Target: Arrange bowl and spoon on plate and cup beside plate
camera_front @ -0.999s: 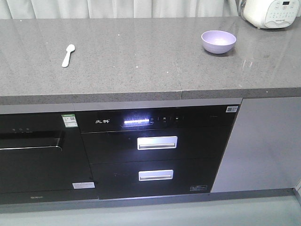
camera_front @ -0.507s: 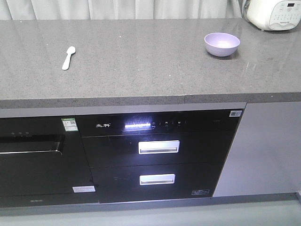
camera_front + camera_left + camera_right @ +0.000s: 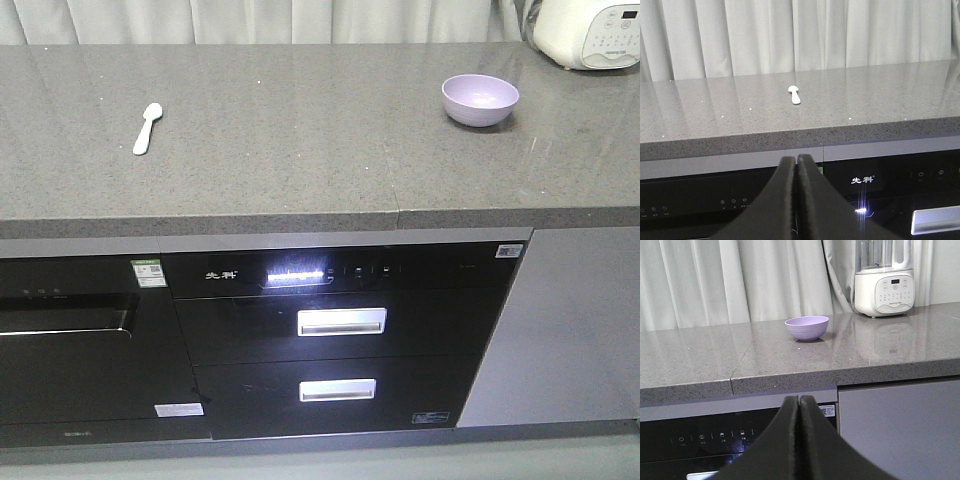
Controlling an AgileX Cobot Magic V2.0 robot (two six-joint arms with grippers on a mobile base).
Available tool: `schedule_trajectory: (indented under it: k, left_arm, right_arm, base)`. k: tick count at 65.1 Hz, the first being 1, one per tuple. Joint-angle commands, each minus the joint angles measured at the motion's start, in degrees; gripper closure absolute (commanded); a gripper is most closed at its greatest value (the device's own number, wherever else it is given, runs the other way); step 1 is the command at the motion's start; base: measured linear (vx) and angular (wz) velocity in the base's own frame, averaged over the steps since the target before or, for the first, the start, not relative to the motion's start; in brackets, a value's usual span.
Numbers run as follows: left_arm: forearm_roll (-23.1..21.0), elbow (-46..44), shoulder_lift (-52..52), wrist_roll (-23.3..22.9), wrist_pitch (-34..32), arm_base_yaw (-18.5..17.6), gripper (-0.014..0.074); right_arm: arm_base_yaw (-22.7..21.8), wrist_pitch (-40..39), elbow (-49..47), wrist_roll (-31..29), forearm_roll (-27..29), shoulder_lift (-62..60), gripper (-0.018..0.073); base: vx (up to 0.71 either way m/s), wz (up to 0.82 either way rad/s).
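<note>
Evidently pre-grasp stage; nothing placed yet. Spoon lies at 10 o'clock on grey countertop, bowl upright at 2 o'clock, well apart. Plate, cup not in view. Left gripper, right gripper: fingers pressed together, empty, facing counter edge. Next likely: find plate, part fingers, reach.
</note>
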Motion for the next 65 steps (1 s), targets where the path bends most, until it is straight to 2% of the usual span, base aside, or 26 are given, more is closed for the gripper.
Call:
schedule_trajectory:
  k: [1,65]
  left_arm:
    - [-0.1,1.8,-1.0,-0.5,-3.9,0.1,0.0602]
    - [-0.1,1.8,-1.0,-0.5,-3.9,0.1,0.0602]
  right_arm:
    - [-0.4,-4.2,0.8,-0.3,-0.6,-0.8,0.0561]
    - [-0.4,-4.2,0.8,-0.3,-0.6,-0.8,0.0561]
  base:
    - [0.04,0.00]
    - [0.03,0.01]
